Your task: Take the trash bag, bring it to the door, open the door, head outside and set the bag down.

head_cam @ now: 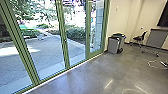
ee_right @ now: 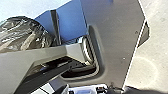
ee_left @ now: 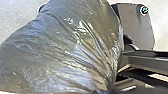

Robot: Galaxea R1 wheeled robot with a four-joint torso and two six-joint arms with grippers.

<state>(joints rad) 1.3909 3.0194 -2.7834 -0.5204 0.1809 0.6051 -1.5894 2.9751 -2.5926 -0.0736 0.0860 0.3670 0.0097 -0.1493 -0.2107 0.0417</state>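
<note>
While left hand [ee_left: 100, 91] looks clamped on trash bag [ee_left: 67, 47] beside base plate [ee_left: 135, 27], right hand can't tell, likely carry step; next move calls for squaring up to green-framed glass doors [head_cam: 64, 47]

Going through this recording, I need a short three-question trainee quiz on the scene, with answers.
1. Multiple choice: which wrist view shows more of the dark, shiny plastic trash bag? a) left b) right
2. True or false: the black office chair stands outside on the paved yard.
3. Fill in: the upright bars between the tall glass panes are ____ in colour.

Key: 1 a; 2 false; 3 green
</note>
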